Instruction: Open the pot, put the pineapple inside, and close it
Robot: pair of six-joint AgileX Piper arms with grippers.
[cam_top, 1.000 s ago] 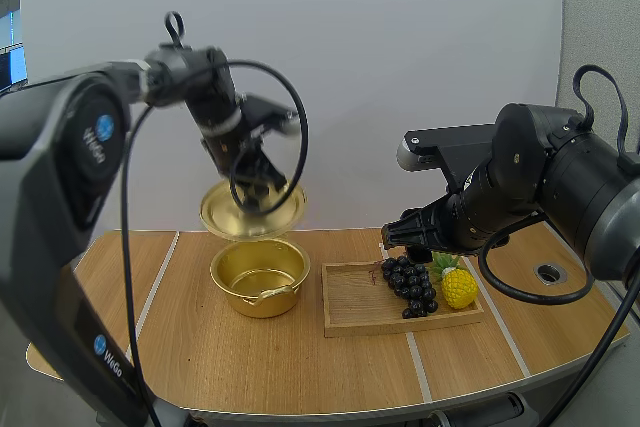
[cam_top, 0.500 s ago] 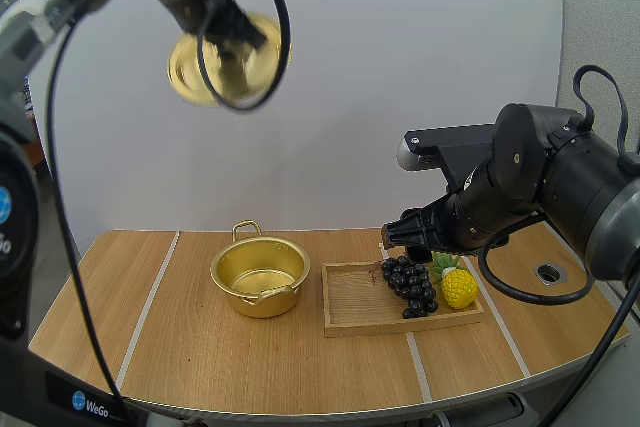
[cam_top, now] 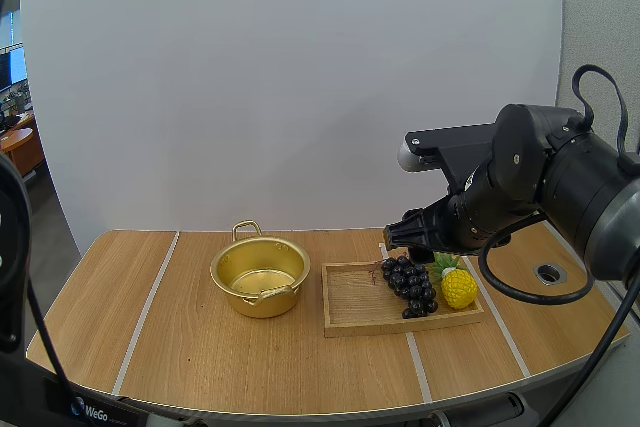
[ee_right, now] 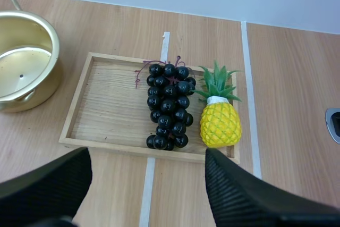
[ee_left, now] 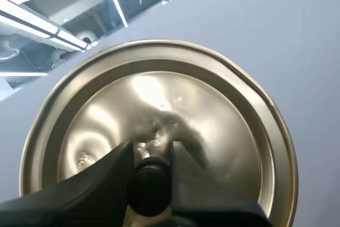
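Note:
The gold pot stands uncovered on the table, left of the wooden tray. On the tray lies the yellow pineapple with a green crown, right of a dark bunch of grapes. My right gripper hovers above the tray's far edge. In the right wrist view it is open, looking down on the pineapple, the grapes and the pot. My left gripper is shut on the black knob of the gold lid, held high in the air.
A round metal hole sits in the table to the right of the tray. Bare wood lies in front of the pot and tray and to the pot's left.
My left arm has carried the lid from just above the pot up past the top of the high view. The right arm, pot and tray have stayed where they were.

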